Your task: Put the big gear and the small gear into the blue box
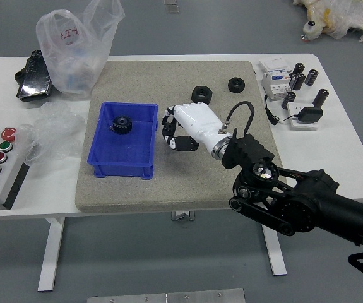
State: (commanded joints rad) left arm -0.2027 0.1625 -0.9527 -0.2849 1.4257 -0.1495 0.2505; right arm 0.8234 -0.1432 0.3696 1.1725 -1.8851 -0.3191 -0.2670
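Across the white table (351,148) lies a flat grey-beige mat (121,199), and over it reaches the robot's black jointed right arm (295,196), with a translucent plastic bag (80,44) standing at the far left and the open blue plastic box (121,170) on the mat's left part. Here's the white-and-black right hand (180,131), just right of the box, two black round rings (236,85) on the mat beyond it, and the big black toothed gear (122,125) sitting inside the box. Its fingers are closed around the small black gear (169,128), mostly hidden in that grasp.
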